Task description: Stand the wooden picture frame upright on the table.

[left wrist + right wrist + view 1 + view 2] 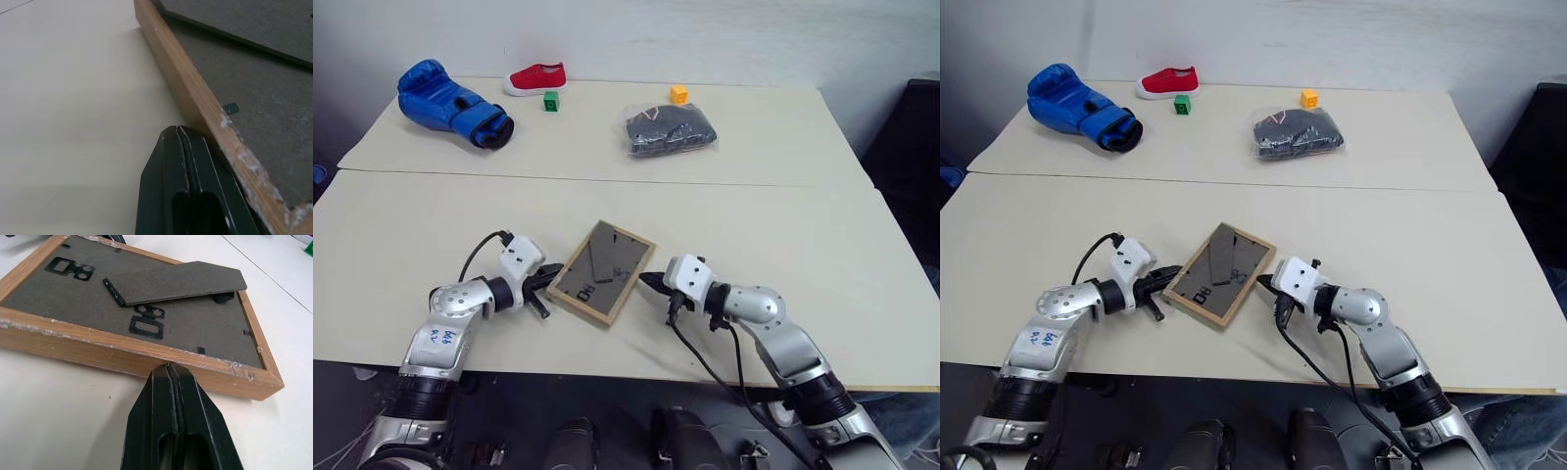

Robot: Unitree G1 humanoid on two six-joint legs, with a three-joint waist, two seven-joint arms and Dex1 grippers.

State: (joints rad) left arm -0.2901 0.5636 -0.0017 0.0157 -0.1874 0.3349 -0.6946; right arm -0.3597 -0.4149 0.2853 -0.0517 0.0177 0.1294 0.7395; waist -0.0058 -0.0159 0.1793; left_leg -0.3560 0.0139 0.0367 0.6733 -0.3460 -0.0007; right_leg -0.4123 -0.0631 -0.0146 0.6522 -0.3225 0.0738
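Fingers clamped tight together on both sides, nothing between them. Left gripper [549,277] at lower left-centre of head view, tip against the left long edge of the wooden picture frame [603,271]; in left wrist view, closed black fingers [183,191] sit right beside the light-wood rail, touching or nearly so, can't tell which. Right gripper [648,281] at lower centre-right, tip at the frame's right edge; right wrist view shows closed fingers [173,421] butted up to the wood side, contact looks likely but not certain.

Frame lying flat, face down, dark grey back up, approx centre of the picture on the near half of the table [822,255], turned diagonally. Easel stand [178,283] lifted slightly off the back panel; metal hanger clips [145,323] visible on back.

Far half of table, beyond the seam: blue boxing glove [450,104] upper left, red shoe [537,77] to its right, green cube [551,100] just below shoe, orange cube [678,94] upper centre, clear bag w/ dark cloth [670,130] just below it. All well apart from frame.
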